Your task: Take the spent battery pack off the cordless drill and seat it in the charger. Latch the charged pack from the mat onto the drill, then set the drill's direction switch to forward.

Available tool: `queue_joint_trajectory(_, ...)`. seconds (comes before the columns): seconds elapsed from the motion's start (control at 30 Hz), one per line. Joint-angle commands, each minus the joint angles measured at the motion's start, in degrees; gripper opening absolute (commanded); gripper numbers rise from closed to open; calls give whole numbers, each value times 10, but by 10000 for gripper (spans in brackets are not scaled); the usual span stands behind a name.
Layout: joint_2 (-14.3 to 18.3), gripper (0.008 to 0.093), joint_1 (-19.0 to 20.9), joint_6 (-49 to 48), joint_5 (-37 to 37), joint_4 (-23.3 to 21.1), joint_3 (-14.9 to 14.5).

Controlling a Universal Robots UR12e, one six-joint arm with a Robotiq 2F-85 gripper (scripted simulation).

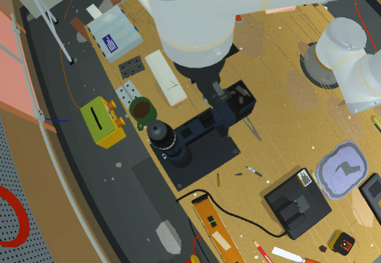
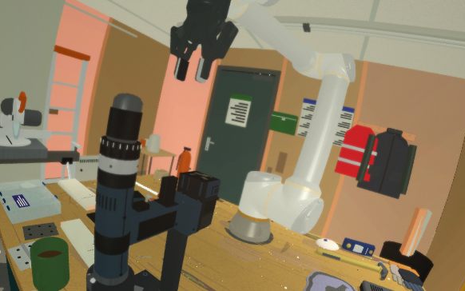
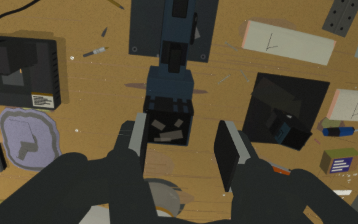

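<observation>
The black battery pack (image 3: 168, 120) sits on the foot of the blue cordless drill (image 1: 193, 127). The drill is clamped in a stand on a dark base plate (image 1: 202, 155), chuck pointing up. My gripper (image 3: 181, 138) hangs well above the pack, open and holding nothing. In the second side camera the gripper (image 2: 191, 72) is high over the pack (image 2: 197, 200). The charger (image 1: 297, 209) lies to the front right of the bench with an empty slot. A second black pack (image 3: 285, 129) rests on a dark mat (image 3: 284, 112) nearby.
The drill's tall chuck (image 2: 119, 132) rises close beside the gripper's path. A green mug (image 1: 142, 111) stands by the base plate. White blocks (image 3: 287, 43), a hinge plate, a screwdriver (image 3: 345, 130) and a small box lie around. The arm's base (image 2: 269, 208) stands behind the drill.
</observation>
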Motion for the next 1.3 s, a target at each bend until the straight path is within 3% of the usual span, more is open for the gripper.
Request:
queue_joint_trajectory(0.0, 1, 480, 0, 0, 0, 0, 4)
queue_joint_trajectory(0.43, 1, 480, 0, 0, 0, 0, 2)
queue_joint_trajectory(1.17, 1, 920, 0, 0, 0, 1, 1)
queue_joint_trajectory(1.27, 1, 930, 0, 0, 0, 1, 1)
